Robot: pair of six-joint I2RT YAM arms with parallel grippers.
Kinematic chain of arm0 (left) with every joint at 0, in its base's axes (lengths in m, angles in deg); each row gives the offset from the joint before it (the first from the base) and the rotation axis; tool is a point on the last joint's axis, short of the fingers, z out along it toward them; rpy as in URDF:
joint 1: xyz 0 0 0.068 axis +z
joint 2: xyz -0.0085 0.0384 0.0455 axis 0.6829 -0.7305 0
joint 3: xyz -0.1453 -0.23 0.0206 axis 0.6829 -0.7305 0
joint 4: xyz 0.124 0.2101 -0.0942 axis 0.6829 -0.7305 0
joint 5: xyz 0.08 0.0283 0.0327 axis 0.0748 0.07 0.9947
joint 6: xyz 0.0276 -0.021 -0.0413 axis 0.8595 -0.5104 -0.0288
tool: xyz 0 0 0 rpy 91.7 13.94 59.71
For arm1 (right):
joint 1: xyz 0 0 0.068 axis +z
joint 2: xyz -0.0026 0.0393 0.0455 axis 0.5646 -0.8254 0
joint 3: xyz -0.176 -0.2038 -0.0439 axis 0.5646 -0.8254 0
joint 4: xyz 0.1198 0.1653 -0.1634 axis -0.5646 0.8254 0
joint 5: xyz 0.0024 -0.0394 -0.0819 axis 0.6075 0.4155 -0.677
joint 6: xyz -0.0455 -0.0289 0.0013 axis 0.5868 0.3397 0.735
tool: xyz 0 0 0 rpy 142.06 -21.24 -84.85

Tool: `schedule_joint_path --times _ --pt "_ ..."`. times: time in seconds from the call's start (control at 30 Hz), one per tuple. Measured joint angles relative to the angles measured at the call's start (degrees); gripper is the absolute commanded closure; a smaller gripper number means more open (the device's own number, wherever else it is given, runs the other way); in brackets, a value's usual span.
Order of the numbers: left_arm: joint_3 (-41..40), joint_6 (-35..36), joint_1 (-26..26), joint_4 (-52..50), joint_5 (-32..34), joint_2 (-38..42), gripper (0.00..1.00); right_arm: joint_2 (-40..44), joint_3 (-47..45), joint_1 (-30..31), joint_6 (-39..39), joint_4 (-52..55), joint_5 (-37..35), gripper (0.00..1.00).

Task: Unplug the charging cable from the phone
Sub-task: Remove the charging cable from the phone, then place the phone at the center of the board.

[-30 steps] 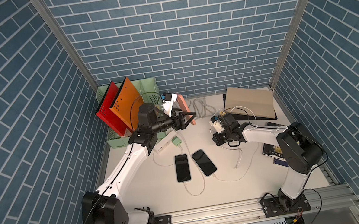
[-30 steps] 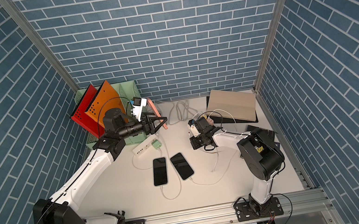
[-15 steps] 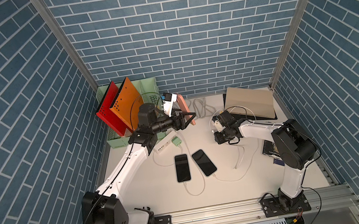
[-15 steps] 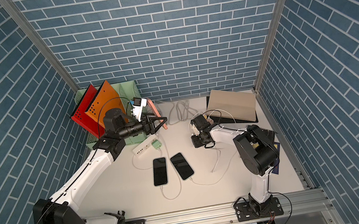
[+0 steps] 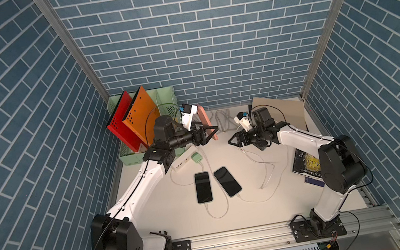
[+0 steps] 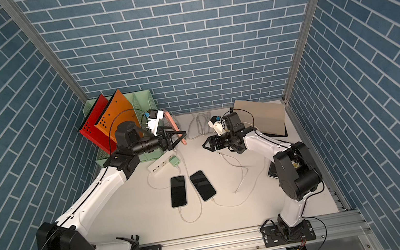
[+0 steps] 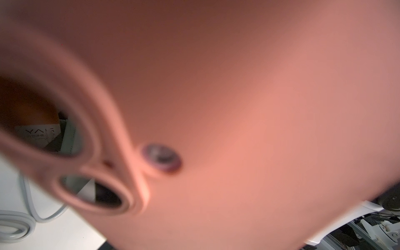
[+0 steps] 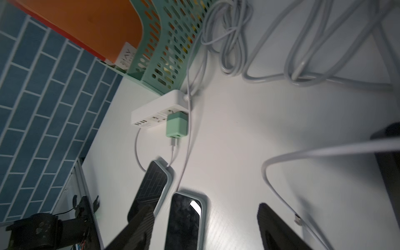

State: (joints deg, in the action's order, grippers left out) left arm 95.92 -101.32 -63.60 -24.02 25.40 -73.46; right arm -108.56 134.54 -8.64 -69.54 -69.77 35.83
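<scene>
Top views: both show one white table (image 5: 235, 215) inside blue brick walls, with two arms on it.
Phones: three; one pink phone (image 5: 202, 114), one straight dark phone (image 5: 203, 187) and one slanted dark phone (image 5: 227, 181).
Pink phone: in a salmon-pink case, it is held nearly upright in the air by the left gripper at 11 o'clock over the table. In the left wrist view its blurred back fills the frame, with two oval cut-outs and a small dark round spot.
Left gripper (image 5: 209, 132): clamped on the pink phone's lower part.
Right gripper (image 5: 234, 141): fingers (image 8: 138, 225) spread apart with nothing between them. It is above the table at 1 o'clock of centre and points toward 9 o'clock.
Thin white leads: three, two of them plugged into the dark phones' 6 o'clock ends.
Charging cable (image 8: 324, 152): the third lead, with its bare plug lying on the table at 4 o'clock of centre, joined to no phone.
Grey cord (image 5: 223, 122): one bundle at 12 o'clock.
Power strips (image 5: 184, 159): two, a white one carrying one green charger (image 5: 195, 157) and a black one partly hidden under the right gripper.
Folders: two, one red folder (image 5: 120, 127) and one orange folder (image 5: 139, 119), in one green rack (image 5: 128, 157) at 10 o'clock.
Book (image 5: 306, 166): one, at 3 o'clock.
Tan board (image 5: 280, 110): one, at 1 o'clock.
</scene>
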Motion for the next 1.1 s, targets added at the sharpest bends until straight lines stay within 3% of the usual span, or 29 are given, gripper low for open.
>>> schedule_joint_path --times 0.23,0.47,0.57,0.77,1.1 --pt "-1.60 0.04 0.00 0.09 -1.77 1.55 1.00 0.90 0.90 -1.55 -5.84 -13.22 19.08 0.17" --pt "-2.05 0.09 0.00 0.37 -3.72 2.10 1.00 0.90 0.96 -1.70 -14.58 -27.30 30.69 0.10" --pt "-3.06 0.17 0.00 0.52 -4.81 2.29 1.00 0.90 0.92 -1.60 -21.79 -38.12 34.25 0.01" --pt "-4.31 1.29 -0.74 0.24 -6.16 2.99 1.00 -1.11 3.63 -0.22 -36.33 -58.90 39.58 0.01" --pt "-4.33 2.67 -2.32 0.04 -7.61 4.04 1.00 -7.63 10.32 2.75 -48.33 -72.61 42.40 0.00"
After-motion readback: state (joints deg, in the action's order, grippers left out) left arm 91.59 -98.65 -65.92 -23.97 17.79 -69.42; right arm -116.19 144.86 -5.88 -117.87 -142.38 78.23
